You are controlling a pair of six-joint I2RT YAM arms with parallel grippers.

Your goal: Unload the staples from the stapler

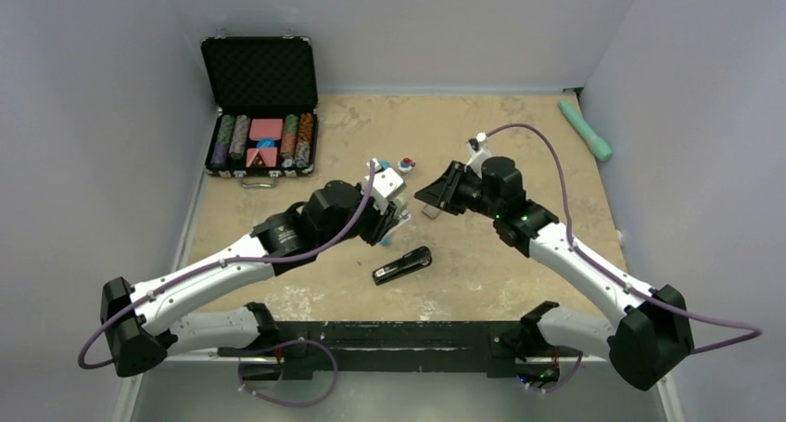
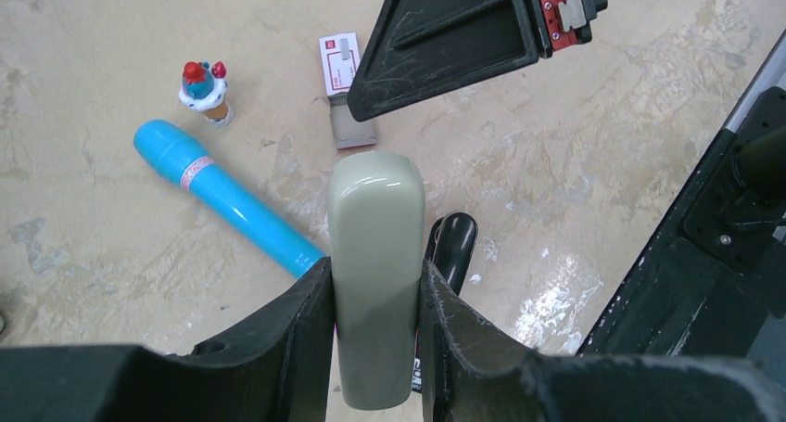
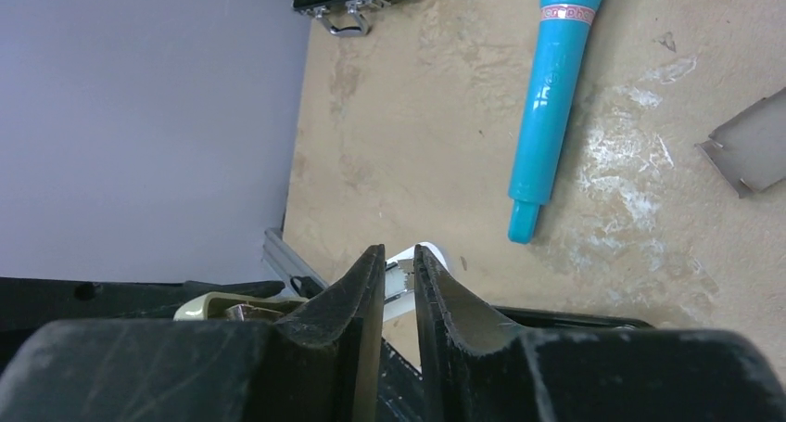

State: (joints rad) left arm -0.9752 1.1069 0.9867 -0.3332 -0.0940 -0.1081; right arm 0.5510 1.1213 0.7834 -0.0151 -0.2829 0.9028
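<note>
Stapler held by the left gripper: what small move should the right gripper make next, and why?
Probably ease the right gripper onto the free end of the stapler. The left gripper holds it clamped above the table, and the right fingers, almost together, sit just ahead of that end; whether they grip anything is unclear.

Stapler [image 2: 375, 209] pale sage-green, glossy rounded top; off the table, clamped at its sides between left gripper [image 2: 375, 266] fingers; metal inner part glimpsed in right wrist view; staples not discernible
</note>
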